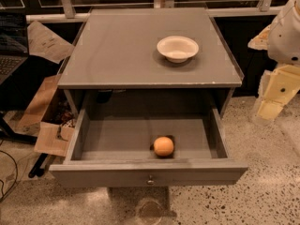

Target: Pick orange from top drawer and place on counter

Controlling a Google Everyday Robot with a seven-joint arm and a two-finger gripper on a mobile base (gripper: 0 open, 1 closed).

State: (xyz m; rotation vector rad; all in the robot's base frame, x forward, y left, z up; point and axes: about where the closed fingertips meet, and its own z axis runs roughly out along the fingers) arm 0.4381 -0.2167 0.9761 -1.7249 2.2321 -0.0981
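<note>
The orange [163, 146] lies in the open top drawer [108, 175], near its front wall and slightly right of centre. The drawer is pulled fully out, and its small metal knob [150, 178] shows on the front panel. The grey counter [117, 50] lies above it. My gripper [272, 104] hangs at the far right edge of the view, beside the cabinet's right side well above counter height. It is well apart from the orange and holds nothing I can see. The white arm housing [287, 32] sits above it.
A shallow white bowl [177, 48] stands on the counter at the back right. Cardboard pieces [47, 125] and papers [47, 41] lie left of the cabinet, and a laptop [11, 41] is at the far left. A rail [56, 17] runs behind. Speckled floor [262, 191] surrounds the drawer.
</note>
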